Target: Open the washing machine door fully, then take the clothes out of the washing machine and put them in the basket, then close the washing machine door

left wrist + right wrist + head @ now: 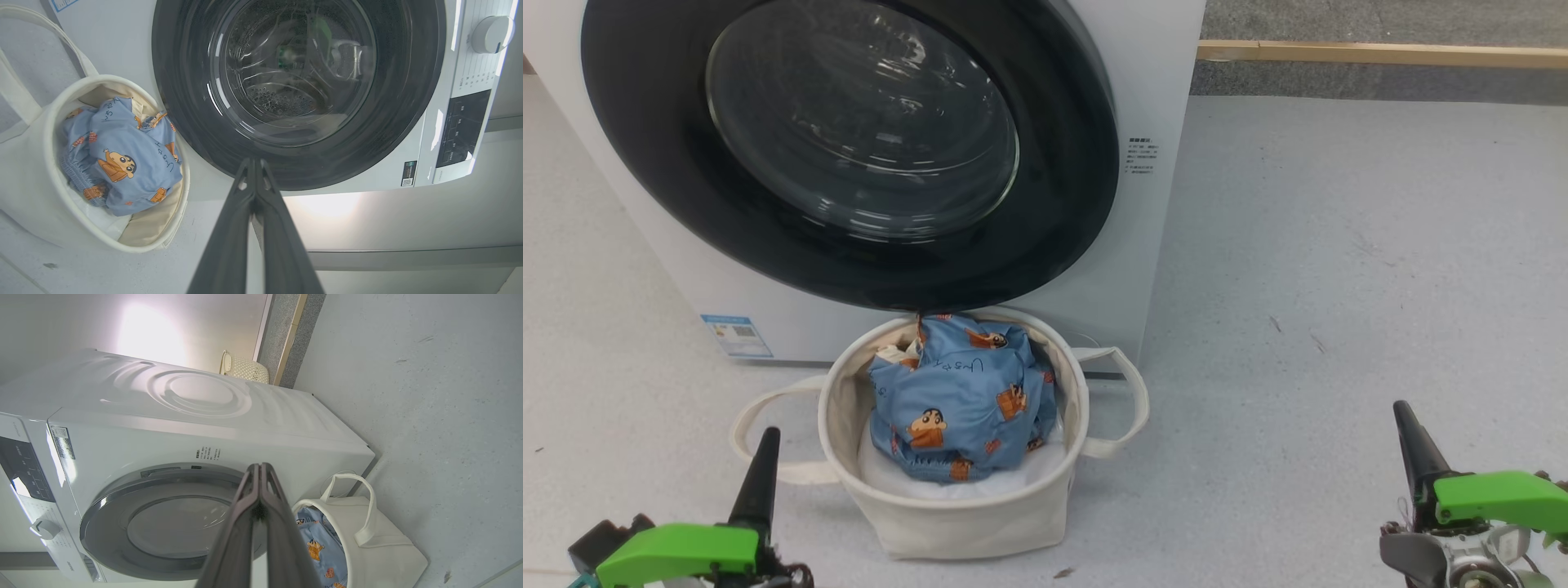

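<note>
Clothes (pixel 960 400) bundled inside the basket (pixel 964 523) on a white lining (pixel 1013 482). Basket parked on the floor (pixel 1339 245) just in front of the washing machine (pixel 1156 82). Washing machine door (pixel 654 163) flat against the front, its lower rim right above the basket, drum (pixel 282 98) behind the glass looking empty. Last step apparently done or all but done; no telling from here whether the latch has caught. Next move, if any: a firm check push on the door rim, nothing left to pick up. Left gripper (pixel 765 445) low beside the basket's left handle, fingers (pixel 229 245) pinched together, holding nothing, pointing at the door. Right gripper (pixel 1409 433) well off to the right over bare floor, likewise pinched tight and empty.
</note>
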{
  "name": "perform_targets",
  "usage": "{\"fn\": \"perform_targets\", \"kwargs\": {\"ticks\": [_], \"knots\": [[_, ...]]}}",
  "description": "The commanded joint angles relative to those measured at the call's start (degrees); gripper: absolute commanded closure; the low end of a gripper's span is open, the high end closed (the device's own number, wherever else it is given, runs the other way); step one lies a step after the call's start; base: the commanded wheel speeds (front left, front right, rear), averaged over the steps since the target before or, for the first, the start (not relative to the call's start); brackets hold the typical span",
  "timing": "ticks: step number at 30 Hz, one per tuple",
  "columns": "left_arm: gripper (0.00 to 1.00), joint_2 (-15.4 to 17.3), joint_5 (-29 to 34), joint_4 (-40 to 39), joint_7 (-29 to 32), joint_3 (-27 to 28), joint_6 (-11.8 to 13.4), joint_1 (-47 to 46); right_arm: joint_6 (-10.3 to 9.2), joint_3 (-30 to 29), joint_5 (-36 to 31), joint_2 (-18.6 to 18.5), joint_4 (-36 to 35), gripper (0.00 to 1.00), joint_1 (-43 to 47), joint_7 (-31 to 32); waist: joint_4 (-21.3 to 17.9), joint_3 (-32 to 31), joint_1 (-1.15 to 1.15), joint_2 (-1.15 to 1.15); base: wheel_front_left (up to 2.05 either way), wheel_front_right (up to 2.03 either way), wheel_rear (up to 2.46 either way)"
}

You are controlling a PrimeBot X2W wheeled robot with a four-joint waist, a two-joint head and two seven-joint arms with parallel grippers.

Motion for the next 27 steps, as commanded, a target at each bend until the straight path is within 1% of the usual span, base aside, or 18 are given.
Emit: {"fn": "perform_targets", "kwargs": {"ticks": [1,24,27], "knots": [[1.0,0.1,-1.07,-2.28,0.38,2.35,-0.59,-1.22,0.01,0.36,1.42,0.09,-2.34,1.0,-0.61,0.51,0.01,-0.02,0.0,0.0,0.0,0.0,0.0],[1.0,-3.83,-9.64,-3.48,3.09,6.49,-1.22,0.66,0.0,-2.32,12.51,3.07,-2.97,1.0,0.25,3.55,0.13,-0.46,0.0,0.0,0.0,0.0,0.0],[1.0,-3.84,-9.65,-3.48,3.09,6.5,-1.22,0.66,0.0,-2.32,12.52,3.08,-2.98,1.0,0.25,3.55,0.13,-0.46,0.0,0.0,0.0,0.0,0.0]]}}
